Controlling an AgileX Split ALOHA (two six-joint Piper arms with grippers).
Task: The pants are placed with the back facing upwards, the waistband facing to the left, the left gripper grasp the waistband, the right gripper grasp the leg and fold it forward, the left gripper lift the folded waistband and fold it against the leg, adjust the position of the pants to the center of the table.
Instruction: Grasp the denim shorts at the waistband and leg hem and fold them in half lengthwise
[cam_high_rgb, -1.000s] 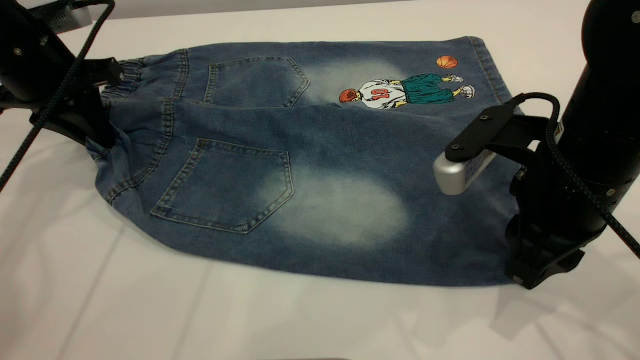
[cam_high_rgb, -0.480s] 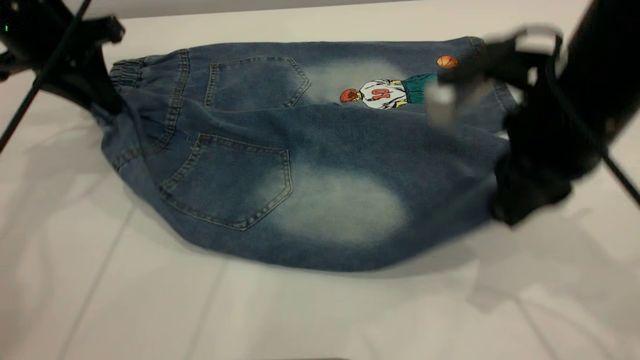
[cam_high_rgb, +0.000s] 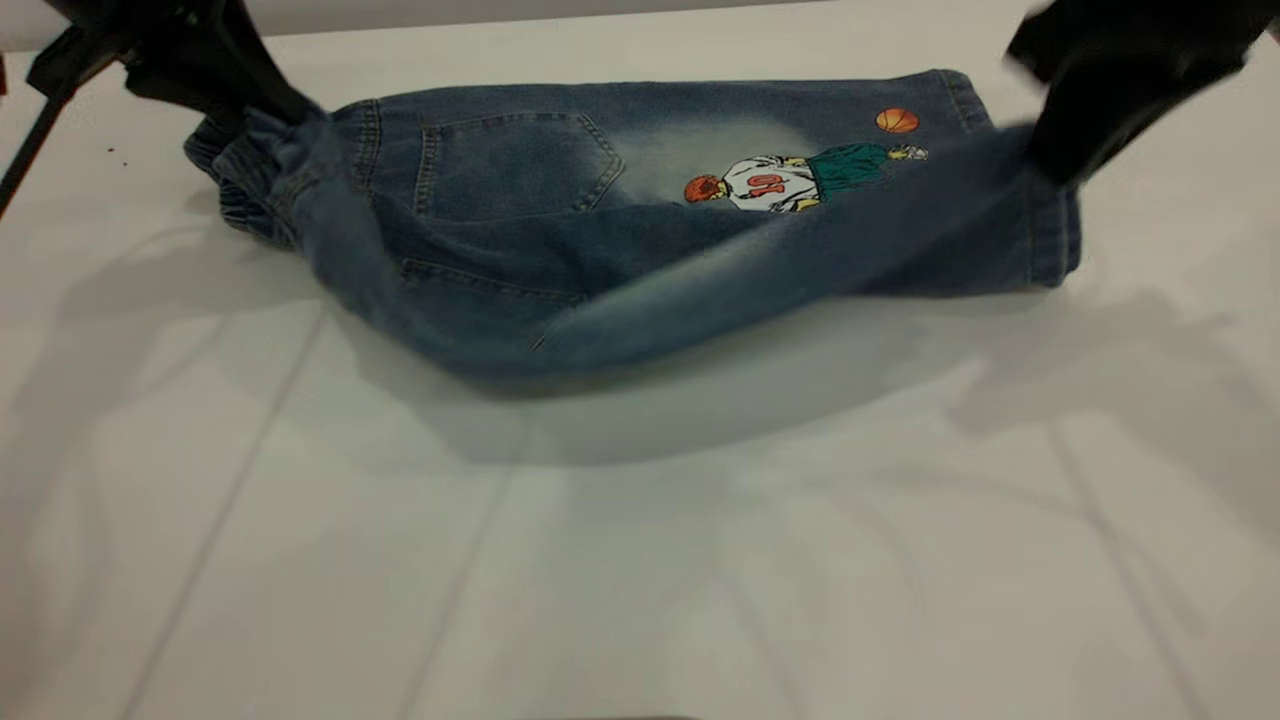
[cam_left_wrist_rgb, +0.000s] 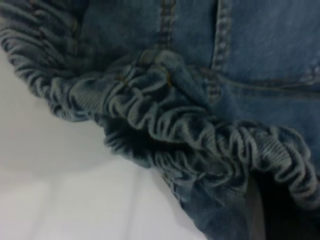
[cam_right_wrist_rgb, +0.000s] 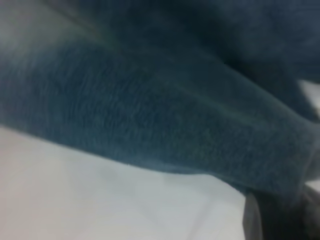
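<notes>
From the exterior camera, the pants (cam_high_rgb: 640, 180) lie long-ways across the far half of the white desk (cam_high_rgb: 640, 560), waistband (cam_high_rgb: 235, 180) toward the left arm. The left hand (cam_high_rgb: 255, 105) is clamped on the gathered waistband corner and the right hand (cam_high_rgb: 1050, 150) is clamped on the near leg (cam_high_rgb: 720, 290) at its hem; between them that leg hangs raised, sagging, with the printed leg flat beyond it. The fold's path, I judge, runs away from the camera, over the cartoon.

In the left wrist view, ruffled waistband (cam_left_wrist_rgb: 200, 130) bunches against the hand.

In the right wrist view, a denim edge (cam_right_wrist_rgb: 150, 125) stretches above the desk (cam_right_wrist_rgb: 75, 200).
</notes>
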